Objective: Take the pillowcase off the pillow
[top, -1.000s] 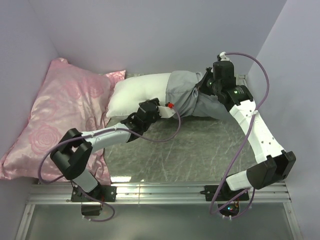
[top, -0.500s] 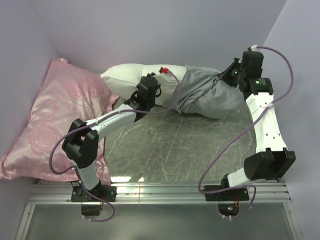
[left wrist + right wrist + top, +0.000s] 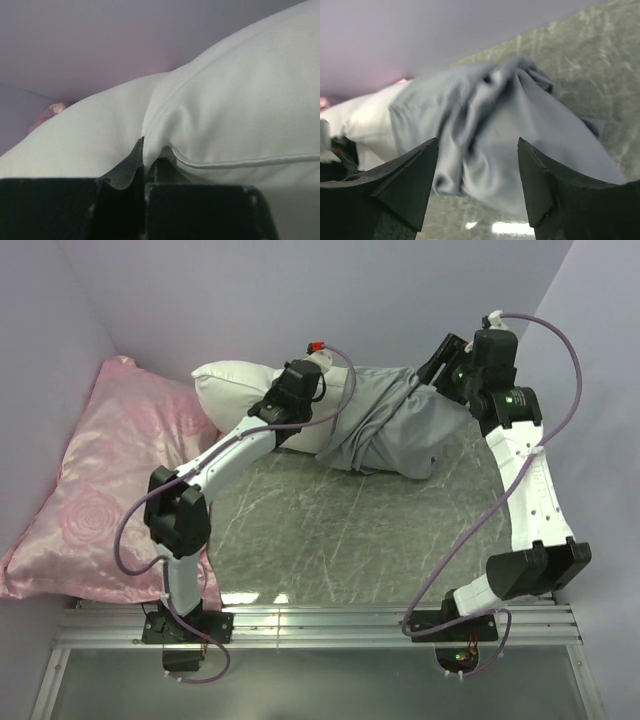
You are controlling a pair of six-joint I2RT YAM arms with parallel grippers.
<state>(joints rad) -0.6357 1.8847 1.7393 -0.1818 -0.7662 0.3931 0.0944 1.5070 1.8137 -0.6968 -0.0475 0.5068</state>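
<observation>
My left fingers (image 3: 127,167) are pinched shut on a fold of the pillow (image 3: 240,110) beside its piped seam. My right fingers (image 3: 415,175) stand wide apart and hold nothing, with the pillowcase (image 3: 520,125) lying just past their tips. Seen from above, the pillow and pillowcase stretch across the top of the bench (image 3: 340,530), close under the back wall (image 3: 320,300). The white end is bare at upper left and the grey case is bunched over the right half. The pink pillow (image 3: 110,480) fills the left side, just beside the white end, and the side wall hems in my right arm. Bare bench lies open across the lower middle. My left wrist hides the pinch from above, and I cannot tell how far the pillow reaches inside the grey folds.
</observation>
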